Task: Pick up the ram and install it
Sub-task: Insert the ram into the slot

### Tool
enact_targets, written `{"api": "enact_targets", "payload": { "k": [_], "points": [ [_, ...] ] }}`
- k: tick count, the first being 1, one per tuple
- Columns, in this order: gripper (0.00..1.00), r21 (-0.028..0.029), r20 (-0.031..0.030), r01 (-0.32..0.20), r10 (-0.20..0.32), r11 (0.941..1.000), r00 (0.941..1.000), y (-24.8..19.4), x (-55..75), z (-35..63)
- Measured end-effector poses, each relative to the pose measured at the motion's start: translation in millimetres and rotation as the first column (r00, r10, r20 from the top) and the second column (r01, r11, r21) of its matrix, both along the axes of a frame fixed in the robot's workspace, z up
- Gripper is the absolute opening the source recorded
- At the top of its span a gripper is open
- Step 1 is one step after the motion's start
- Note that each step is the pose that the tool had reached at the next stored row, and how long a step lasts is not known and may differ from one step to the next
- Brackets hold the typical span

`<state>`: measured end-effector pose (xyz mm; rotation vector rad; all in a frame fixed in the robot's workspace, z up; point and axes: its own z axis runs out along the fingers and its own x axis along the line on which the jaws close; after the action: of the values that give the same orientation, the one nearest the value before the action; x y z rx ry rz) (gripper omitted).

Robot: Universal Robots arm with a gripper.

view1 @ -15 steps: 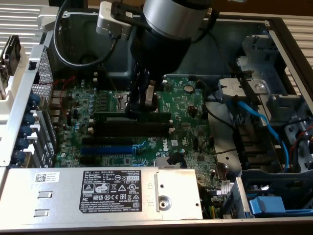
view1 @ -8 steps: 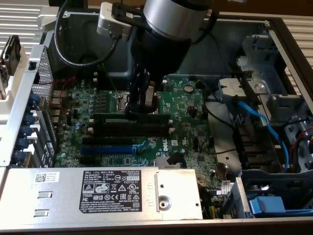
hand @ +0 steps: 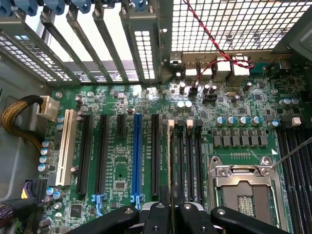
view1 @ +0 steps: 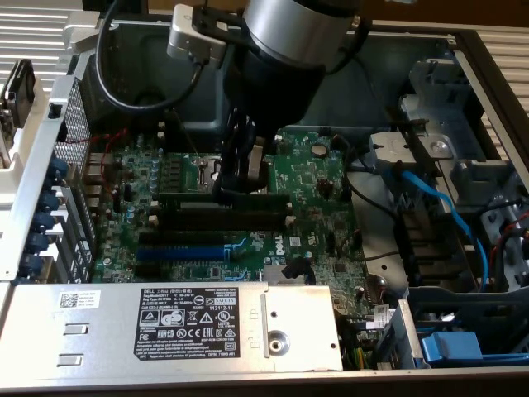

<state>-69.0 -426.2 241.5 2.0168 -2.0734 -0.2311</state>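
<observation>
The ram (view1: 192, 197) is a long, narrow green stick standing on edge along the black memory slot nearest the expansion slots (view1: 223, 219) on the motherboard (view1: 318, 178). My gripper (view1: 234, 184) comes down from the arm at the top of the exterior view and is shut on the ram's upper edge near its middle. In the wrist view the ram (hand: 171, 165) shows as a thin line running from between my black fingers (hand: 156, 217) up along the outermost memory slot. The other memory slots (hand: 190, 161) lie beside it with nothing in them.
A blue expansion slot (view1: 178, 251) and black slots lie just beyond the memory slots. The CPU socket (hand: 243, 190) sits on the other side. A silver power supply (view1: 165, 331) borders the near edge; drive cage and blue cables (view1: 446, 207) crowd the exterior view's right. A red wire (hand: 214, 44) crosses the rear grille.
</observation>
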Motion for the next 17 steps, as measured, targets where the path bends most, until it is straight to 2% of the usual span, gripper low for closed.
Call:
{"api": "enact_targets", "payload": {
  "k": [3, 5, 13, 17],
  "points": [
    [0.13, -0.0056, 0.0000, -0.001, 0.001, 1.0000, 1.0000, 3.1, 0.0, -1.0],
    [0.13, -0.0080, 0.0000, -0.001, 0.001, 1.0000, 1.0000, 3.4, 0.0, -1.2],
    [0.13, -0.0143, -0.0001, -0.002, 0.002, 0.9999, 1.0000, 3.4, 0.0, -6.1],
    [0.13, -0.0138, 0.0002, -0.002, 0.002, 0.9999, 1.0000, 3.9, -0.2, -7.1]
  ]
}}
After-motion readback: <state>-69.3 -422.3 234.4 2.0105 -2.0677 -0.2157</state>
